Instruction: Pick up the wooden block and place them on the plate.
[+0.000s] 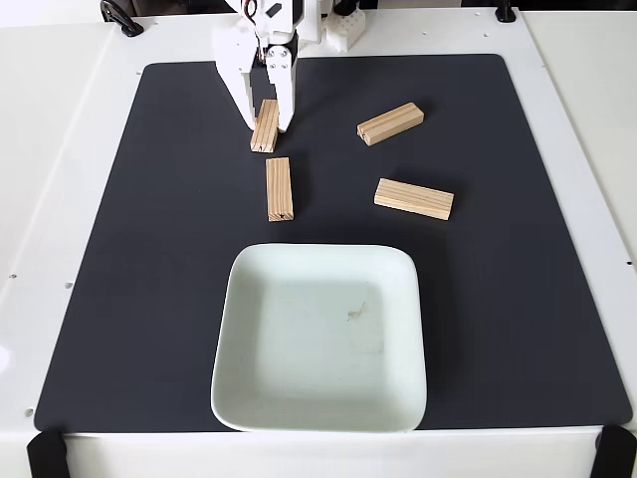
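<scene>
Gripping: the white gripper, at about 11 o'clock on the black mat in the fixed view, has its two fingers on either side of the middle of one wooden block; the fingers look pressed against its sides, so the claw appears clamped on it.
Held block: pale tan wood with straight grain, nearly upright in the picture, its lower end free of the fingers; whether it rests on the mat or is lifted cannot be told.
Second block: just below the held one, toward 6 o'clock from it, lying lengthwise and apart from it.
Third block: at about 1 o'clock on the mat, tilted with its right end higher in the picture.
Fourth block: toward 5 o'clock from the third, slightly tilted, well apart from the others.
Plate: large pale mint-white square dish with rounded corners at 6 o'clock on the mat, a small brownish speck near its middle, no block on it.
Table: white, surrounding the mat.
</scene>
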You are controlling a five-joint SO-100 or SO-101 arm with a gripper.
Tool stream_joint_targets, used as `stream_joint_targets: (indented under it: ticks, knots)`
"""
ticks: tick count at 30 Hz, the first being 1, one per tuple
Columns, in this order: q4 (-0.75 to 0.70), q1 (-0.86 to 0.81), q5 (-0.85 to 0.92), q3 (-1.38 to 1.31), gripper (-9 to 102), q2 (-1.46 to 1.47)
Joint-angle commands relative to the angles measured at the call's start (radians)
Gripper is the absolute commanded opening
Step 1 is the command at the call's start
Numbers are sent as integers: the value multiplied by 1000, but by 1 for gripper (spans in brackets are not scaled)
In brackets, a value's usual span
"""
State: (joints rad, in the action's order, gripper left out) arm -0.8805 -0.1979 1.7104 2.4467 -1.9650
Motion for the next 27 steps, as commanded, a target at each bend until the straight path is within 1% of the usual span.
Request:
stream_joint_targets:
  ticks: [1, 4, 6, 8, 9, 15, 20, 23, 27]
  knots:
    - [-74, 21, -106, -120, 0, -81]
    - [-227, 94, -222, -291, 0, -149]
    - [-313, 152, -342, -417, 0, -153]
    - [-356, 204, -480, -548, 0, -138]
    - [-354, 230, -560, -604, 0, -123]
    - [-252, 341, -999, -888, 0, 52]
    - [-118, 402, -1295, -1009, 0, 241]
    - [0, 399, -1402, -1072, 0, 364]
    - [120, 393, -1445, -1157, 0, 534]
